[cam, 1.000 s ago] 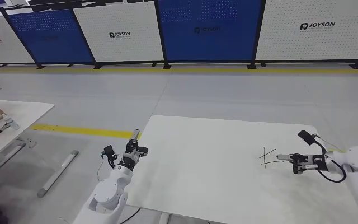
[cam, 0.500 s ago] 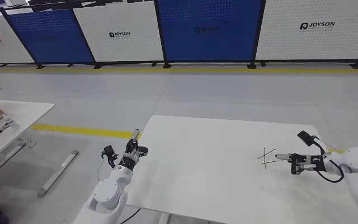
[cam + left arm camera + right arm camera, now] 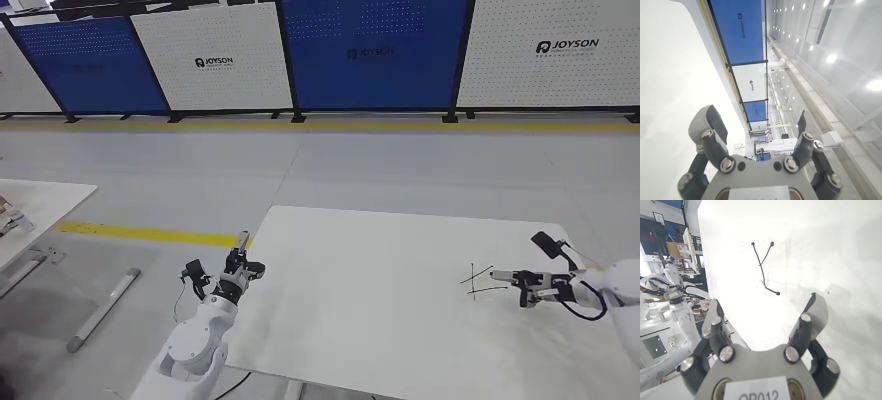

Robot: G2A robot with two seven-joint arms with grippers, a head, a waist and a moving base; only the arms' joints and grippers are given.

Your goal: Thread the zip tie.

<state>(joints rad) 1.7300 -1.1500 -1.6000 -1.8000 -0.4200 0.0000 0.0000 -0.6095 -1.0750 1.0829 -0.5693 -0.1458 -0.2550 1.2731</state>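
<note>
The right fingers (image 3: 819,308) stand spread and empty just short of the zip ties (image 3: 761,264), which lie crossed flat on the tabletop (image 3: 380,290) near its right edge; the left fingers (image 3: 715,121), also spread and empty, sit at the left edge. Closing on the overlap risks pinching two thin ties at once, or skidding off
</note>
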